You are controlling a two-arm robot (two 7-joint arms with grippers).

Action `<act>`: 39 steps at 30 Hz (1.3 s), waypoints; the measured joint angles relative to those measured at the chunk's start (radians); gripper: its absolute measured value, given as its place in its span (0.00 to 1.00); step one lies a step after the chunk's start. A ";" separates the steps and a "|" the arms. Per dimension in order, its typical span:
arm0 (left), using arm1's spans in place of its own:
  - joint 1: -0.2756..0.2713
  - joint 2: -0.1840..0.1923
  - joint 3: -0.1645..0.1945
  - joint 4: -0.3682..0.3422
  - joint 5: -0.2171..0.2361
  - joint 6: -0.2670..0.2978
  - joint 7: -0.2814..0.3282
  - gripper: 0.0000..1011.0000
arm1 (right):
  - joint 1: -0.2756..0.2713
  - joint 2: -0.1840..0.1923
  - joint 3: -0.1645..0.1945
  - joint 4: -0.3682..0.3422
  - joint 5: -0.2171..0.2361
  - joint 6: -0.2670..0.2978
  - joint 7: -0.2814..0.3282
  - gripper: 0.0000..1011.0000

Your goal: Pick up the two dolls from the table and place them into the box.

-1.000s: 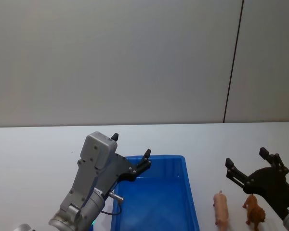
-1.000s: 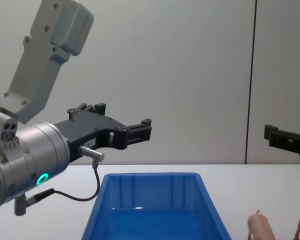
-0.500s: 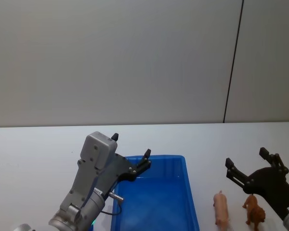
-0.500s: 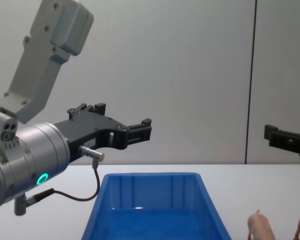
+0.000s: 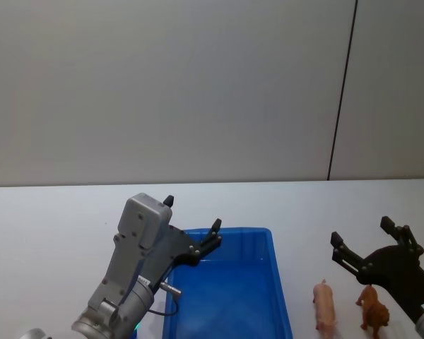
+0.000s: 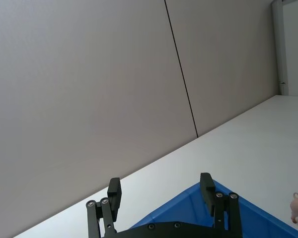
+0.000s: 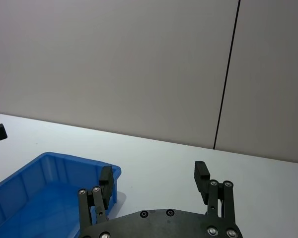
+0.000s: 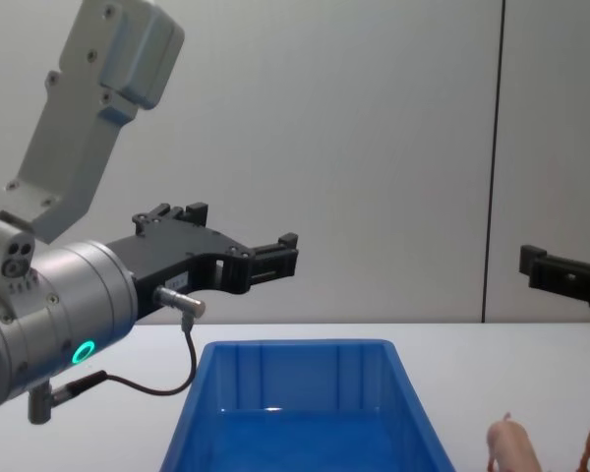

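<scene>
The 2 dolls stood on the white table [image 5: 56, 219] just to the right of the blue box [image 5: 247, 231]. The pink doll [image 5: 324, 307] was the nearer to the box's wall and the reddish-brown doll [image 5: 374, 309] stood beside it, apart from it and farther right. Neither was in the box, which held nothing. The right gripper [image 5: 360, 232] hung raised over the table just behind the dolls, its fingers spread wide and holding nothing. That placement looked like a stance for reaching down onto 1 of them, most likely the brown one, which sat closest under the arm. The left gripper [image 5: 192, 213] was held up over the box's left rim, its fingers likewise parted and bare. It seemed to be waiting out of the way (though it sat above the very place where the dolls must go, which might crowd a drop). No brand, label or writing could be read on the box, the dolls or the arms. There was a green ring light [image 8: 82, 351] on the left arm's housing, and small white labels on the grippers, too small to read.
</scene>
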 joint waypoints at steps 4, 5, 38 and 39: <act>0.000 0.000 0.000 0.000 0.000 0.000 0.000 0.99 | 0.000 0.000 0.000 0.000 0.000 0.000 0.000 0.99; 0.000 0.000 0.000 0.000 0.000 0.000 0.000 0.99 | 0.000 0.000 0.000 0.000 0.000 0.000 0.000 0.99; 0.000 0.000 0.000 0.000 0.000 0.000 0.000 0.99 | -0.064 0.015 0.017 -0.022 0.015 0.129 -0.090 0.99; 0.000 0.000 0.000 0.000 0.000 0.000 0.000 0.99 | -0.065 0.015 0.017 -0.021 0.016 0.132 -0.090 0.99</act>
